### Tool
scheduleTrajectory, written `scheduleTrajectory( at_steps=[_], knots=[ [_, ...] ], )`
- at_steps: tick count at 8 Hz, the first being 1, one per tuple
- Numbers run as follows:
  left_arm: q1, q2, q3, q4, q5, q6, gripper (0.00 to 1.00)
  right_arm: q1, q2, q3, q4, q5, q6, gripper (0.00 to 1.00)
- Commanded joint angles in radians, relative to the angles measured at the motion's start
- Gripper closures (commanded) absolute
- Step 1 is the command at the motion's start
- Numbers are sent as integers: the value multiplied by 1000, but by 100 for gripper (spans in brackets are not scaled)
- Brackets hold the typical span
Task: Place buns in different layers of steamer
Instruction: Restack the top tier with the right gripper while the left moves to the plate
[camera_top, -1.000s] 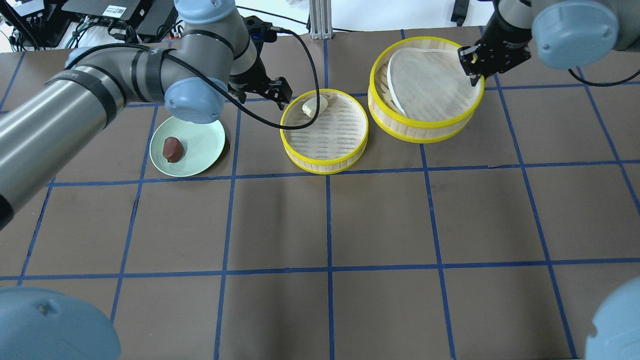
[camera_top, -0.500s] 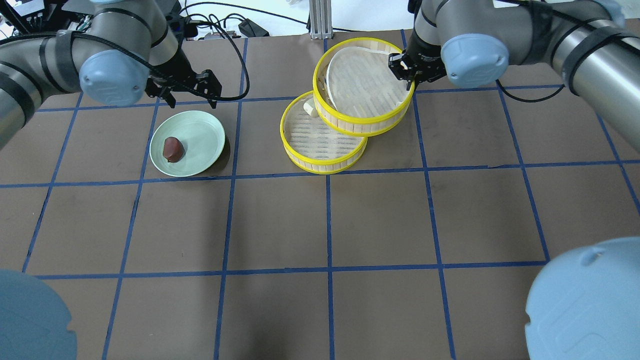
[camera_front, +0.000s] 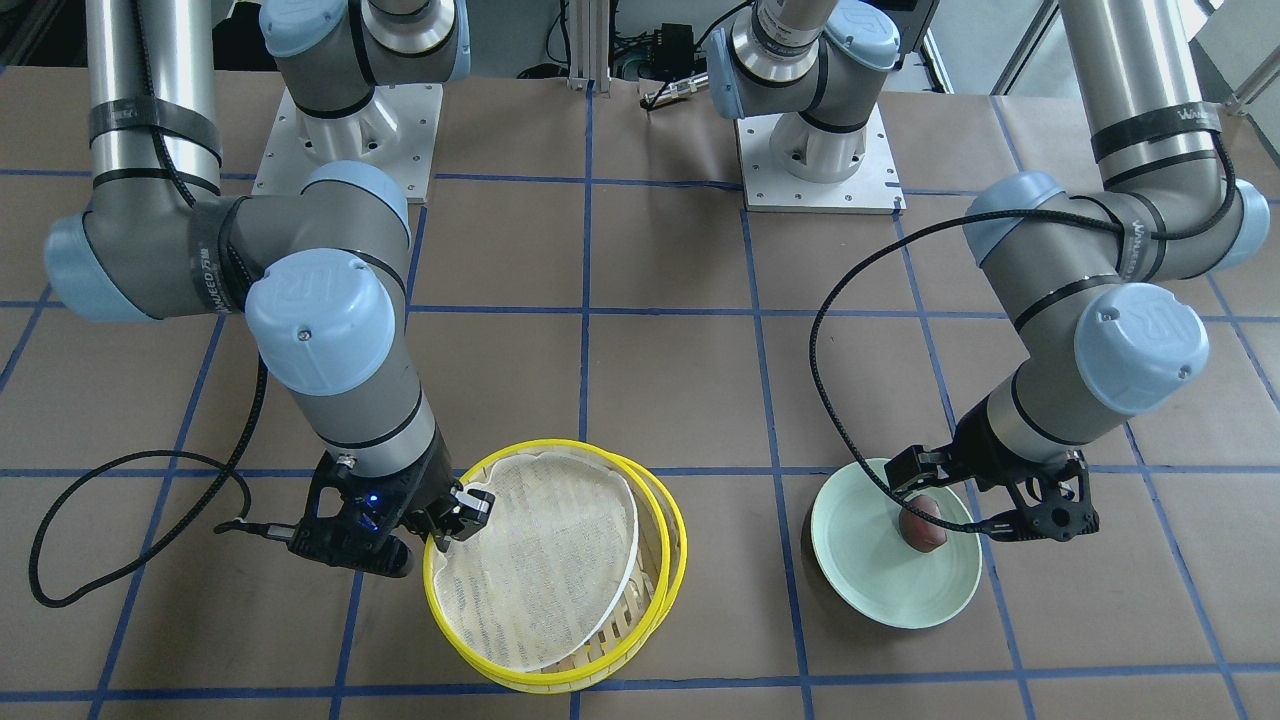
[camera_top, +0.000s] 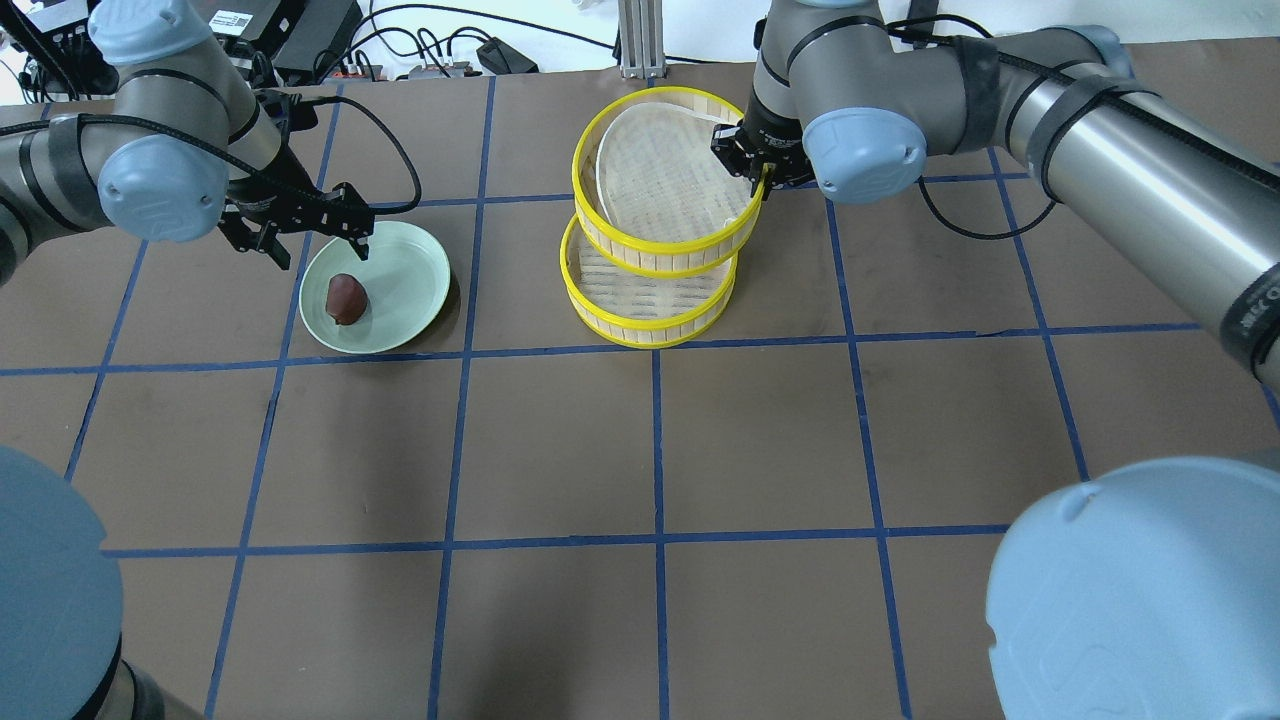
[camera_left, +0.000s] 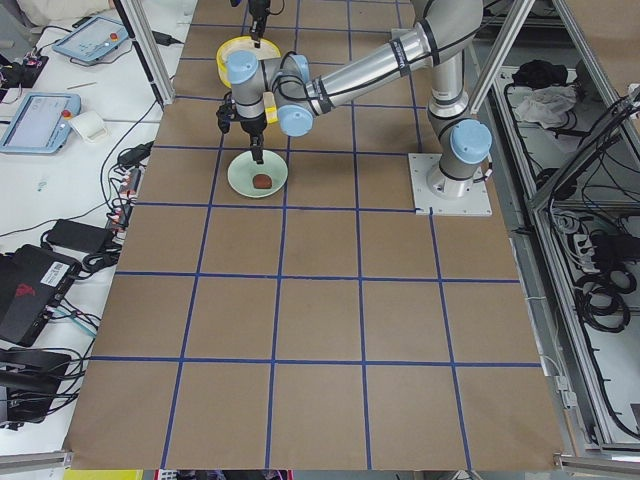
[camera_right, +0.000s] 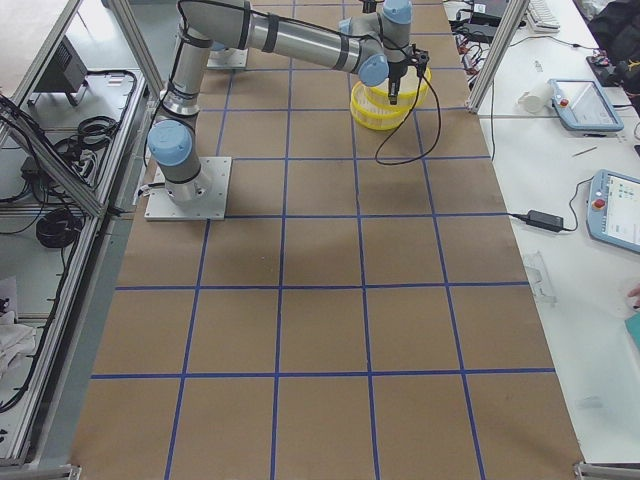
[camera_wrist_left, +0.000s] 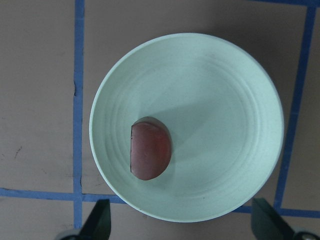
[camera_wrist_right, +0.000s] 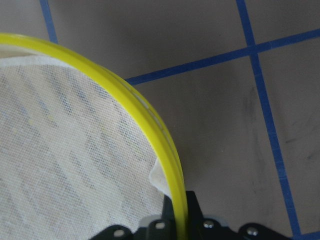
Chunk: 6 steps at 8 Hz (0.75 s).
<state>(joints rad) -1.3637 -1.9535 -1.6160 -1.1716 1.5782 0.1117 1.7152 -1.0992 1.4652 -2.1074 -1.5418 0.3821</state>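
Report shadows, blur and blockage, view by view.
Left wrist: sharp, soft shadow crossing the plate beside the brown bun. Overhead: big arm joints block both lower corners. Right wrist: close on the upper tier rim, liner soft. Side views: steamer tiny.

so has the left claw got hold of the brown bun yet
No, the brown bun lies free on the green plate, with the left claw open and clear of it.

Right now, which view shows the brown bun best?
Left wrist-mounted: the brown bun lies large, unobstructed on the green plate. Overhead shows it small; front-facing partly hides it behind the left gripper; exterior left shows a speck.
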Motion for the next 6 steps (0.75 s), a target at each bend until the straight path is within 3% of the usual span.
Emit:
scheduleTrajectory(
  at_steps=[1, 6],
  knots=[
    [35, -56, -15, 13, 6, -12, 0, 17, 21, 10, -2, 5, 35, 100],
    [34, -140, -13, 119, -7, -15, 0, 46, 22, 50, 3, -11, 81, 100]
  ],
)
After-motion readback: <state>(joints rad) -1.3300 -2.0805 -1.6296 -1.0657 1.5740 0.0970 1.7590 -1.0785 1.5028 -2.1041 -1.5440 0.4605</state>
